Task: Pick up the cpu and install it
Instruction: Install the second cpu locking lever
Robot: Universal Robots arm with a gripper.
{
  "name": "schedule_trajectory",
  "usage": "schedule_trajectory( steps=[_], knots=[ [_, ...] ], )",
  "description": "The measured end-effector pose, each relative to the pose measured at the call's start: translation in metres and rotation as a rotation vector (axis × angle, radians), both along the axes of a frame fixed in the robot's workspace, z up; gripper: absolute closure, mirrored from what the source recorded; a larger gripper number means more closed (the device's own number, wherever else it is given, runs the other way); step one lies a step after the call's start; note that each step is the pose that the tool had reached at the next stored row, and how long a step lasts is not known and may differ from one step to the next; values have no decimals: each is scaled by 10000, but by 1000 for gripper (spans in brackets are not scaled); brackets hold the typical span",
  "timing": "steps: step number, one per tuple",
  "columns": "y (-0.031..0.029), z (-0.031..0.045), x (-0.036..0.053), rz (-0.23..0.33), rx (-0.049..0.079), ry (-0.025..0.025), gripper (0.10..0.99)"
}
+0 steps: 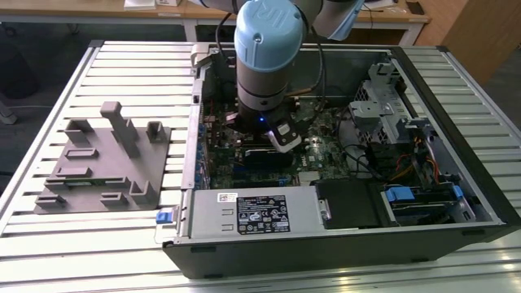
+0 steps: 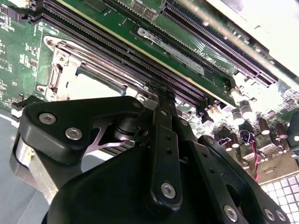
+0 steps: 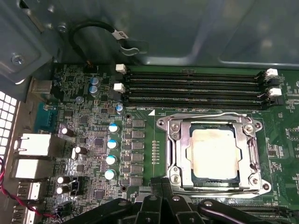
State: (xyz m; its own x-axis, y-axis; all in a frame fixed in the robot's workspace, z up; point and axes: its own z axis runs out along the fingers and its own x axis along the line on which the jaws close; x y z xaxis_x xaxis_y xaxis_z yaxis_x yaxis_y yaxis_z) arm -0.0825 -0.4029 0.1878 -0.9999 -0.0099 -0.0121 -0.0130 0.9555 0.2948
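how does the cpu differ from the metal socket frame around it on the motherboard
The cpu is a solid, pale, flat square plate; the socket frame is an open, shiny metal border with screws at its corners. The cpu is smaller and sits inside the socket frame's opening, which surrounds it. Both are squarish and lie flat on the green motherboard.

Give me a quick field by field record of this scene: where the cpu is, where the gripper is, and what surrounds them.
cpu: pale square chip lying flat inside the metal socket frame
gripper: low over the motherboard, beside the socket, not holding the chip
memory slots: four dark empty slots next to the socket
setting: open computer case on a slatted table
nearby: grey fixture at the exterior view's left
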Motion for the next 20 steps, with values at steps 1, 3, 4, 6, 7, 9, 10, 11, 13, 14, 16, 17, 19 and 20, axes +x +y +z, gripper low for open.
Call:
schedule_trajectory(
  steps=[1, 3, 4, 6, 7, 9, 10, 11, 13, 14, 16, 17, 19, 20],
  knots=[
    [0, 0, -2, 1, -11, 0, 980],
    [0, 2, -6, 1, -22, 2, 980],
    [0, 6, -7, 1, -24, 3, 980],
    [1, 10, -9, 1, -25, 3, 980],
    [3, 10, -9, 1, -27, 2, 980],
    [15, 12, -10, -1, -31, 4, 980],
    [25, 11, -10, 1, -30, 4, 980],
    [32, 10, -9, 1, -24, 3, 980],
    [39, 8, -9, 2, -21, 2, 980],
    [40, 8, -9, 2, -21, 3, 980],
    [41, 7, -10, 1, -36, 3, 980],
    [41, 8, -10, 1, -50, 2, 980],
    [41, 14, -11, 1, -76, 2, 980],
    [41, 21, -12, 1, -81, 2, 980]
  ],
)
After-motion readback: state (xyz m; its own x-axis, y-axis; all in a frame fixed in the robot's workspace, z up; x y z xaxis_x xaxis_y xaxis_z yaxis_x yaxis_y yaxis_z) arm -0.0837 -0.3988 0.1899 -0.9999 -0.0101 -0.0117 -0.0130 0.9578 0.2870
